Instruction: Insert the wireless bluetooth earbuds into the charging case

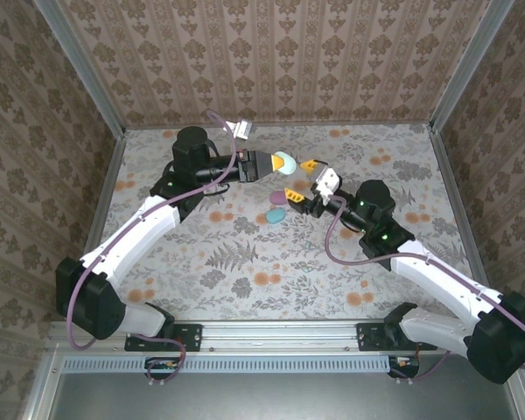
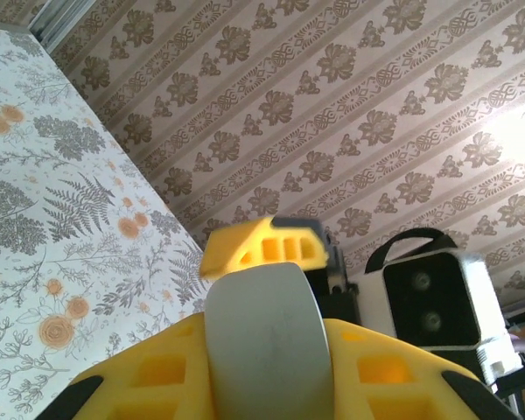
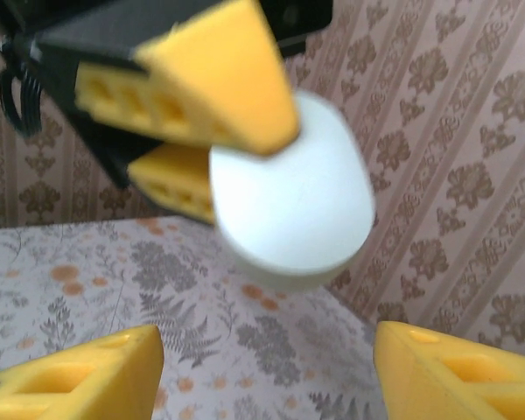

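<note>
My left gripper point(image 1: 278, 162) is shut on a pale blue-white, pebble-shaped charging case point(image 1: 285, 161) and holds it above the mat at mid-table. In the left wrist view the case point(image 2: 262, 315) sits wedged between the yellow fingers of that gripper point(image 2: 262, 372). My right gripper point(image 1: 300, 179) faces the case from the right, open, with its fingers still short of it and not touching. Its wrist view shows the case point(image 3: 293, 197) ahead of the open gripper point(image 3: 267, 376). A pink rounded piece point(image 1: 276, 199) and a teal one point(image 1: 276, 214) lie on the mat; I cannot tell whether they are earbuds or cases.
The floral mat point(image 1: 245, 262) covers the table. Patterned walls point(image 1: 280, 52) close in the back and both sides. The right wrist camera block point(image 2: 430, 297) shows close behind the case in the left wrist view. The left arm's cable runs to its white wrist camera.
</note>
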Tool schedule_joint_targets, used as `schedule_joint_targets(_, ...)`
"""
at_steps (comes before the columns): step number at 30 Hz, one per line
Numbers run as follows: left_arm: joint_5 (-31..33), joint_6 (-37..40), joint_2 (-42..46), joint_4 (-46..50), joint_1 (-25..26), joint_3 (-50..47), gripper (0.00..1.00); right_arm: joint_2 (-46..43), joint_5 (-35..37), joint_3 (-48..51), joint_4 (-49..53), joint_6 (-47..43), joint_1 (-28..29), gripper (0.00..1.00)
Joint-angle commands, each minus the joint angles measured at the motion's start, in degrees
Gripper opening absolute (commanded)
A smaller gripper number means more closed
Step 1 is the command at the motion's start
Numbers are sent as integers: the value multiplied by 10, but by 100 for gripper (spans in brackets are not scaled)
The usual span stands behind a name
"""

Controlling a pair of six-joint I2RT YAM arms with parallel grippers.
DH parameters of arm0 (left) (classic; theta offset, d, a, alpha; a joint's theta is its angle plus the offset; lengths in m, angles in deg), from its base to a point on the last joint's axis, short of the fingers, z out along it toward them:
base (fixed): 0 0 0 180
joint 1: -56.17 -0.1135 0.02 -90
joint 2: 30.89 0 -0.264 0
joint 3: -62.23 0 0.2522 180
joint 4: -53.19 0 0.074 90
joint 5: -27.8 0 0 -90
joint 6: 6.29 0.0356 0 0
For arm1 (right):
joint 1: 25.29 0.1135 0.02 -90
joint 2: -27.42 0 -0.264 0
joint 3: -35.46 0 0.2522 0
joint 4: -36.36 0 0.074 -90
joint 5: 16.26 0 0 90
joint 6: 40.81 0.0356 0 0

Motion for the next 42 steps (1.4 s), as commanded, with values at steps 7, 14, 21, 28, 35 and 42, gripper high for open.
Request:
schedule_joint_targets(7, -20, -22, 16, -30, 1, -9, 8, 38, -105, -73, -8, -10, -21, 59)
schedule_joint_targets(14, -18, -24, 16, -33, 1, -12, 7, 44, -112, -83, -5, -17, -21, 45)
schedule_joint_targets(21, -22, -29, 15, -43, 1, -11, 7, 40, -106, -86, 30, -31, -21, 51)
schedule_joint_targets(28, -23, -32, 15, -50, 2, -12, 6, 41, -96, -90, 36, -37, -21, 50)
schedule_joint_targets(35, -21, -27, 15, -45, 3, -13, 6, 36, -100, -86, 11, -18, -21, 47)
schedule_joint_targets(42, -17, -10, 16, -31, 3, -10, 14, 33, -106, -88, 19, -5, -21, 40)
